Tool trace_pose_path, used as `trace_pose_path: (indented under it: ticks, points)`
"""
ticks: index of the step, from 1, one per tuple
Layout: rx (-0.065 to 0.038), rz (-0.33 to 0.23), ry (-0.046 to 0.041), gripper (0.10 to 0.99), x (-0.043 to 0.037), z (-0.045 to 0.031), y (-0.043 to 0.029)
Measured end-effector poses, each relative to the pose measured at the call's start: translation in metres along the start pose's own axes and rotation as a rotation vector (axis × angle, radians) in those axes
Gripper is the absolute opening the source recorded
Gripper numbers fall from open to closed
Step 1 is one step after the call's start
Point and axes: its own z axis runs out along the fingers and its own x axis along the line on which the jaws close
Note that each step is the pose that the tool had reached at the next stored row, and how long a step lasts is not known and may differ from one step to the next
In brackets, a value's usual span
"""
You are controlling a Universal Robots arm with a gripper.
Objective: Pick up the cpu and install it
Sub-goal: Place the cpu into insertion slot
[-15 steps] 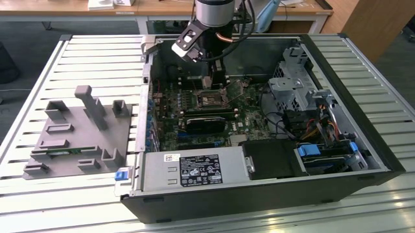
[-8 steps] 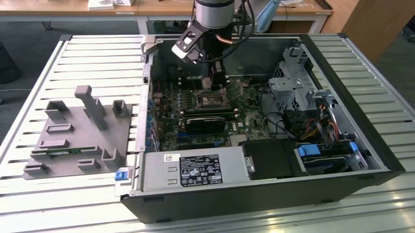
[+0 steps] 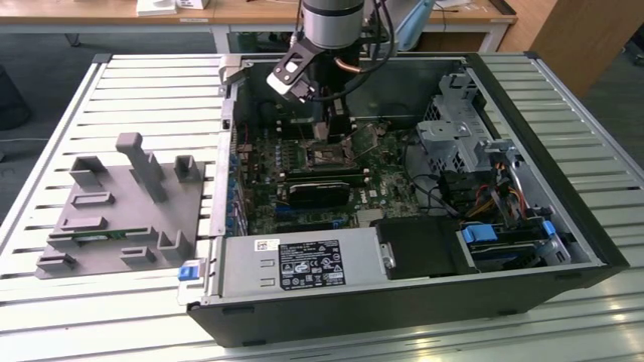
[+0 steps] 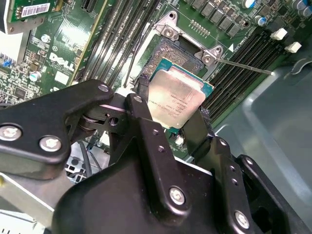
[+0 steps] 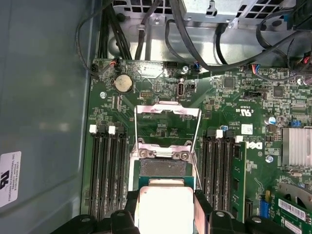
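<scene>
My gripper [image 4: 170, 119] is shut on the cpu [image 4: 178, 97], a small square chip with a silvery top and a thin green rim. Its black fingers [image 4: 141, 117] press on two opposite edges. In both wrist views the cpu [image 5: 163, 204] hangs tilted just above one edge of the open socket [image 5: 163, 168] on the green motherboard. The socket's metal load plate [image 5: 168, 122] is flipped open beyond it. In the exterior view the gripper [image 3: 330, 130] reaches down into the open computer case [image 3: 563, 226], over the socket [image 3: 327, 158].
Black memory slots [image 5: 105, 175] flank the socket on both sides. A black finned block [image 3: 317, 192], a power supply [image 3: 302, 264], a metal drive cage [image 3: 453, 139] and loose cables [image 3: 493, 200] crowd the case. A grey parts fixture [image 3: 121, 211] lies on the slatted table at the exterior view's left.
</scene>
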Motion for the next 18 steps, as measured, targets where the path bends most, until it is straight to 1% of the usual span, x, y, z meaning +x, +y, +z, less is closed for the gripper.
trace_pose_path:
  ticks: [5, 18]
  points:
    - [0.0, 0.0, 0.0001, 0.533, 0.0018, 0.0042, 0.001]
    - [0.0, 0.0, 0.0003, 0.533, 0.0014, 0.0265, -0.0003]
